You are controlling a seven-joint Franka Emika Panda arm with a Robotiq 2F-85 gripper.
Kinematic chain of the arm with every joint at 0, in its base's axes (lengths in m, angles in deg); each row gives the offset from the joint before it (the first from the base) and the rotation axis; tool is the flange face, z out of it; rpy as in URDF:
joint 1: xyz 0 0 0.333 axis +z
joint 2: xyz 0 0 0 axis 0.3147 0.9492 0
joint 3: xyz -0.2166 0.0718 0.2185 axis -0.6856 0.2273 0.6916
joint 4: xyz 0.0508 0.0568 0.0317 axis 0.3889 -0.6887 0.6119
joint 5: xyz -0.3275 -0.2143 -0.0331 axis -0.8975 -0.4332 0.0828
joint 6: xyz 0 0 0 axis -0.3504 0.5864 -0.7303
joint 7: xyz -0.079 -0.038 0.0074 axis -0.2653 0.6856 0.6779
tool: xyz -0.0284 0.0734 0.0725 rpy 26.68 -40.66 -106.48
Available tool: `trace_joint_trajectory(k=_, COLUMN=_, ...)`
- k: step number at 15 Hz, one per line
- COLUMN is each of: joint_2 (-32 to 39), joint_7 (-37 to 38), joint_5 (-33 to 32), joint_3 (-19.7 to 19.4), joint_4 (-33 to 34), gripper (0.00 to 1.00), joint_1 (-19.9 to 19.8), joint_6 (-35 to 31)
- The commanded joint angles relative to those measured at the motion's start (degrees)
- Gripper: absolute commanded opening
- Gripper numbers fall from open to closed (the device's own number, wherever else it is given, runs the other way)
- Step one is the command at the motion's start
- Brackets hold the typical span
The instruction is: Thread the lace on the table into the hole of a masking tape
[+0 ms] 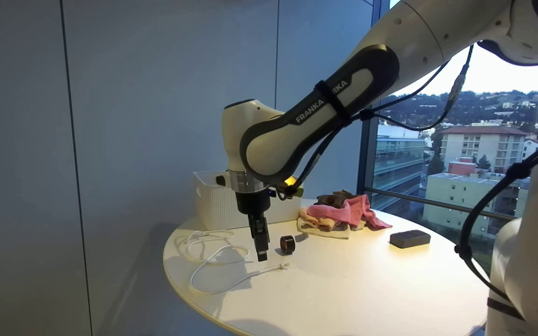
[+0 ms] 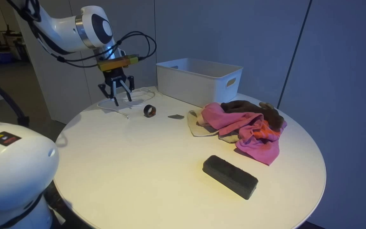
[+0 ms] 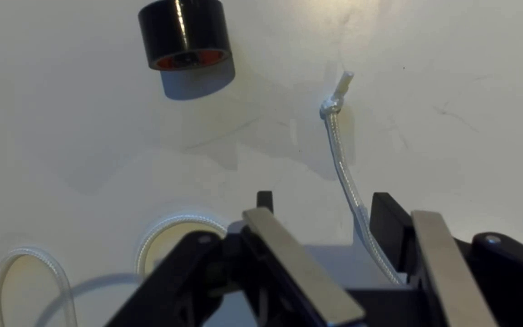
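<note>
lace (image 3: pixel 343 168) lies outside the tape roll (image 3: pixel 184 34); jaws spread above the table (image 2: pixel 132 178)

the gripper (image 2: pixel 123 101) hangs over the table with its tips pointing down. its jaws are spread, with a broad gap between them in the wrist view. a strand of the lace runs below this gap, close to the jaw at the right of that view, where part of it is hidden; whether the two touch cannot be told.

the lace is white and lies on the table in loose loops, which in both exterior views reach back to near a white bin (image 2: pixel 186 84). its visible end carries a knot (image 3: pixel 332 105) with a short tip projecting beyond. this knotted end rests on the table, clear of the jaws.

the tape roll stands on its curved side, near the knot but apart from it. its outer face is dark and glossy, its inner wall (image 3: pixel 211 56) orange-red. in the wrist view its opening faces the lower edge, the side where the jaws enter.

also noted on the table: a small grey flat piece (image 2: pixel 176 116), lying between the tape roll and a heap of cloths (image 2: pixel 230 117) in pink, brown and cream; and a dark oblong block (image 2: pixel 230 175), well apart from the lace and the tape roll. the arm (image 1: pixel 362 84), lettered "franka", reaches in from the upper right in an exterior view.
</note>
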Motion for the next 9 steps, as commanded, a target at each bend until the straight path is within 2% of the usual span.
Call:
trace_joint_trajectory(k=1, joint_2=0.2, joint_7=-1.0, joint_5=-1.0, joint_3=-0.6, joint_4=-0.4, gripper=0.84, joint_1=0.3, joint_6=-1.8)
trace_joint_trajectory(k=2, joint_2=0.4, joint_7=-2.9, joint_5=-0.1, joint_3=-0.9, joint_4=-0.7, gripper=0.86, joint_1=0.4, joint_6=-2.9)
trace_joint_trajectory(k=5, joint_2=0.9, joint_7=-14.9, joint_5=4.5, joint_3=-2.2, joint_4=-2.3, gripper=1.0, joint_1=0.9, joint_6=-8.3)
trace_joint_trajectory(k=7, joint_2=1.5, joint_7=-23.2, joint_5=10.0, joint_3=-2.9, joint_4=-2.6, gripper=1.0, joint_1=1.1, joint_6=-9.9)
trace_joint_trajectory(k=9, joint_2=2.7, joint_7=-30.0, joint_5=16.0, joint_3=-3.3, joint_4=-2.0, gripper=1.0, joint_1=1.1, joint_6=-7.8)
